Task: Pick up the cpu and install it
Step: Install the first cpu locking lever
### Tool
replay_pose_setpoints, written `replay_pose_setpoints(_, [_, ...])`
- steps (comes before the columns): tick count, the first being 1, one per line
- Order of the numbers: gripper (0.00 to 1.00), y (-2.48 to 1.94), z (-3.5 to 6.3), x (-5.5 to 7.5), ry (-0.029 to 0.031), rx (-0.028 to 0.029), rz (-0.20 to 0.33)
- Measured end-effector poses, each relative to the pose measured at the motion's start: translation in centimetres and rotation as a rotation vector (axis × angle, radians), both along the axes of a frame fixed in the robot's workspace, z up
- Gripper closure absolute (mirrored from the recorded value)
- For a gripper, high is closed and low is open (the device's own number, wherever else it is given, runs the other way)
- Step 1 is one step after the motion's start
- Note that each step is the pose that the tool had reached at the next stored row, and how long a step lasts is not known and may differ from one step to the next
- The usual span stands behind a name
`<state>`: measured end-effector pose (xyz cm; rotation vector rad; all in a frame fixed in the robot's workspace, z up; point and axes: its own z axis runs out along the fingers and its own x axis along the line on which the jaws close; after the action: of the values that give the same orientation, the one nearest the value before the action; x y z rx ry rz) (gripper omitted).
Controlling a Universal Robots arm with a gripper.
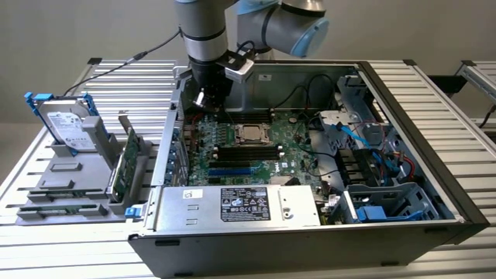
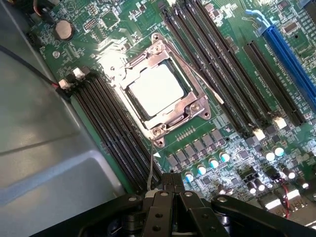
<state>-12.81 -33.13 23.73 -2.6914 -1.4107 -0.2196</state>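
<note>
Exterior view's left: hard drive point(image 1: 66, 123) upright in grey rack point(image 1: 68, 174), lower part hidden. Gripper point(image 1: 208, 102) hangs inside the open case point(image 1: 407, 116); jaws pressed together, empty, tips hard to make out. Just to its right, cpu point(image 1: 250, 132) sits in the motherboard point(image 1: 232, 158) socket. Power supply point(image 1: 240, 204) hides the board's near edge.

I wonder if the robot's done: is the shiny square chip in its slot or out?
In. The cpu lies flat inside the metal socket frame on the green board.
</note>
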Motion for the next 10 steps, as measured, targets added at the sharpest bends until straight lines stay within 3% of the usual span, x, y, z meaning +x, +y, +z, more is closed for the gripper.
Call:
replay_pose_setpoints(3, [0.89, 0.00, 0.00, -0.14, 0.0013, 0.0347, -0.015])
replay_pose_setpoints(6, [0.89, 0.00, 0.00, -0.26, 0.0027, 0.0581, -0.033])
replay_pose_setpoints(8, [0.89, 0.00, 0.00, -0.31, 0.0026, 0.0768, -0.048])
replay_pose_setpoints(10, [0.89, 0.00, 0.00, -0.31, 0.0024, 0.0910, -0.063])
